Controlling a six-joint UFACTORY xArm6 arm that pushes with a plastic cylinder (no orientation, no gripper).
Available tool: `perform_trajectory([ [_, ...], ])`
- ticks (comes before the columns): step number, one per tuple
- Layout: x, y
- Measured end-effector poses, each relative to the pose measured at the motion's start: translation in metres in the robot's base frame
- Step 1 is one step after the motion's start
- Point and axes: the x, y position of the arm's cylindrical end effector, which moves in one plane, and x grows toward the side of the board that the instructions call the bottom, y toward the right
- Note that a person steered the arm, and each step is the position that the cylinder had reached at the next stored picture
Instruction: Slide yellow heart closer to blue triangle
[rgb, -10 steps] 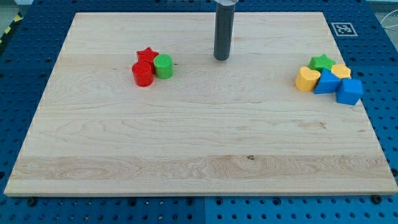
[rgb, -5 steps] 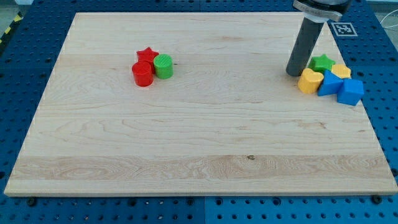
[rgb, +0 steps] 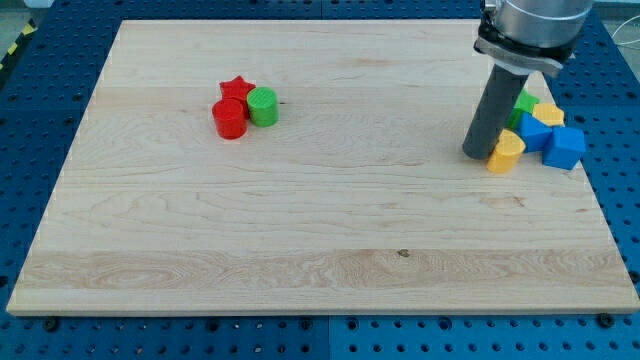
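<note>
My tip (rgb: 478, 155) rests on the board at the view's right, touching the left side of the yellow heart (rgb: 507, 152). The heart sits just below and left of the blue triangle (rgb: 532, 131), close to it. The rod hides part of the heart and of the green star (rgb: 522, 101) behind it.
A blue cube (rgb: 564, 147) and a yellow block (rgb: 549, 113) sit with the triangle near the board's right edge. A red star (rgb: 237, 88), a red cylinder (rgb: 229, 118) and a green cylinder (rgb: 263, 105) cluster at the upper left. The wooden board (rgb: 300, 220) lies on a blue pegboard.
My tip moved from the board's top middle to the right cluster, then down. The yellow heart shifted down and slightly right, off its spot left of the blue triangle.
</note>
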Motion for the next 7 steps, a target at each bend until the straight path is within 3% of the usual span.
perform_trajectory([
  [2, 0.029, 0.022],
  [5, 0.030, 0.042],
  [7, 0.030, -0.018],
])
